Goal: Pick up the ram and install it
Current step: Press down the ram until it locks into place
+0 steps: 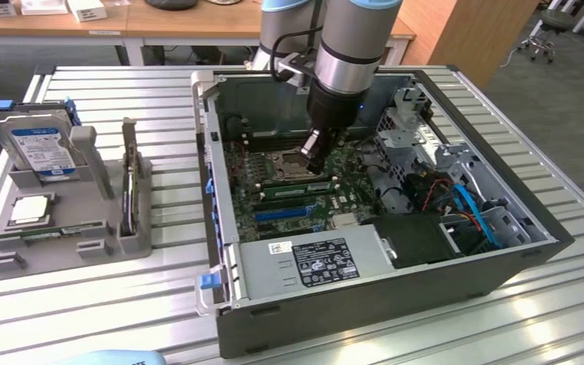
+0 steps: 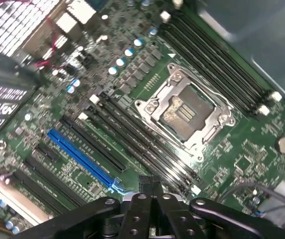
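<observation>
The arm (image 1: 348,53) reached down into the open computer case (image 1: 373,251), which lay on its side on the slatted metal desk (image 1: 119,304). The claw (image 1: 315,166) hung low over the motherboard (image 1: 303,201), just beside the empty processor socket (image 1: 277,163) and above the memory slots. In the wrist view the claw (image 2: 151,185) had its fingers (image 2: 145,183) drawn together, with nothing visible between them, their tips hovering near the end of the black slots (image 2: 147,149) beside the silver socket (image 2: 187,112). A blue expansion slot (image 2: 82,159) ran parallel to those black ones.

In the exterior view a green ram (image 1: 294,186) stick lay flat along the slots just under the claw, seated among them on the board; whether it was fully latched could not be told.

To the exterior view's left of the case stood a grey holder (image 1: 69,236) on the desk. It carried a hard drive (image 1: 40,148) upright at its far end, a square processor (image 1: 30,209) lying flat nearer, and a thin stick (image 1: 128,186) standing on edge in a slot along the side facing the case. The case's power supply (image 1: 318,262), with its black-and-white label, filled the near corner, and blue cables (image 1: 474,209) curled at the exterior view's right.
</observation>
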### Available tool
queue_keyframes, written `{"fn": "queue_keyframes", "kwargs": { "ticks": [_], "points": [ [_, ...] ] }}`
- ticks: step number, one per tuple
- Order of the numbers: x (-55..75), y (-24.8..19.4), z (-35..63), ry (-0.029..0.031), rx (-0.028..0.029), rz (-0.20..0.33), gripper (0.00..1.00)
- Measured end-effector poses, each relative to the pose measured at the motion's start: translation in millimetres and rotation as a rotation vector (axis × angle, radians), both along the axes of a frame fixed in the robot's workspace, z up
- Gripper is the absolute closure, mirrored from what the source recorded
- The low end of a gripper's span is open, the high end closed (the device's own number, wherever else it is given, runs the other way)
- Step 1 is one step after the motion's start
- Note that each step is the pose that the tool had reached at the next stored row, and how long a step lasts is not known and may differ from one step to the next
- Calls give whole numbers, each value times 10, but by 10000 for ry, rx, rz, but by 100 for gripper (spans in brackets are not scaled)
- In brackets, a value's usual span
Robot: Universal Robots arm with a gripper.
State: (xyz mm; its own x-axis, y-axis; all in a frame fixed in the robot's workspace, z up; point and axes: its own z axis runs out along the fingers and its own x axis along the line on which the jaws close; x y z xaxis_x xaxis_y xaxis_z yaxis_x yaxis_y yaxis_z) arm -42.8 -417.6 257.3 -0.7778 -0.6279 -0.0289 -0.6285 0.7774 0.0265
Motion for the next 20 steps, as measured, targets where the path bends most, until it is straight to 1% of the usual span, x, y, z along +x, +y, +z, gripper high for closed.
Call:
{"fn": "queue_keyframes", "kwargs": {
  "ticks": [14,15,20],
  "points": [
    [0,0,-3,0,0,-2328,90],
    [0,1,-3,1,0,-2442,90],
    [0,1,-2,0,0,-2457,90]
  ]
}}
